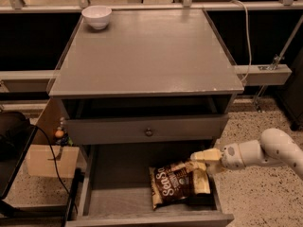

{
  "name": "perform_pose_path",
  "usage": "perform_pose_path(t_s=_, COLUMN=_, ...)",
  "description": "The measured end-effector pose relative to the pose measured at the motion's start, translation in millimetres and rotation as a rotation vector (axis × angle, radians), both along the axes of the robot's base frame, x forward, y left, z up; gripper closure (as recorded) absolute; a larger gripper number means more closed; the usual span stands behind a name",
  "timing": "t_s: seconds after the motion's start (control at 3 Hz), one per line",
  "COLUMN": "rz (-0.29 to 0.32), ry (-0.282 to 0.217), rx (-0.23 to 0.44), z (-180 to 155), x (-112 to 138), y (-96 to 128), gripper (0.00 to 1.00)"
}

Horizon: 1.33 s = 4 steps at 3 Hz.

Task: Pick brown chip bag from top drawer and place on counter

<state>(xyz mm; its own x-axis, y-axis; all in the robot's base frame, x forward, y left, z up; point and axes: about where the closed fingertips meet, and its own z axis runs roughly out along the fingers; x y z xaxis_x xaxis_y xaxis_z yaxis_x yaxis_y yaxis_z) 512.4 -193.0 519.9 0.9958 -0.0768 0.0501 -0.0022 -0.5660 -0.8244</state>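
Lower right: tool [205, 156] at brown chip bag [177, 184] in lower drawer [116, 190], presumably to lift; clamped or not, cannot tell.

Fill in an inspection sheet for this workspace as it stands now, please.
Surface: flat grey-painted counter, front edge worn.
Job's things: crinkly dark-brown chip bag with white script lies in the pulled-out grey wooden drawer, towards its right side; not yet on the counter.
Clutter: small white bowl at the counter's far left corner.
Grippers: cream gripper reaches in from the right, at the bag's upper right end; contact unclear.
Cables: white cable behind the counter's right rear; black cable left of the cabinet.
Surroundings: speckled floor; cardboard box at left; grey drawer front with round knob above the open drawer.
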Motion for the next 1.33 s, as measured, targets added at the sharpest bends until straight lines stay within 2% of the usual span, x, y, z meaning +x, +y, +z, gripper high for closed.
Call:
perform_pose_path(t_s=0.33, rz=0.005, ry=0.01, rx=0.005, z=-4.9, x=0.0, y=2.5, gripper=0.43)
perform_pose_path(t_s=0.67, rz=0.01, ry=0.019, rx=0.004, z=-8.9, x=-0.6, y=4.6, gripper=0.42)
perform_pose_path(t_s=1.0, rz=0.019, ry=0.032, rx=0.0, z=-16.0, x=-1.8, y=7.8, gripper=0.33)
perform_pose_path(t_s=1.33, rz=0.035, ry=0.065, rx=-0.013, z=-35.8, x=-3.2, y=14.9, gripper=0.33)
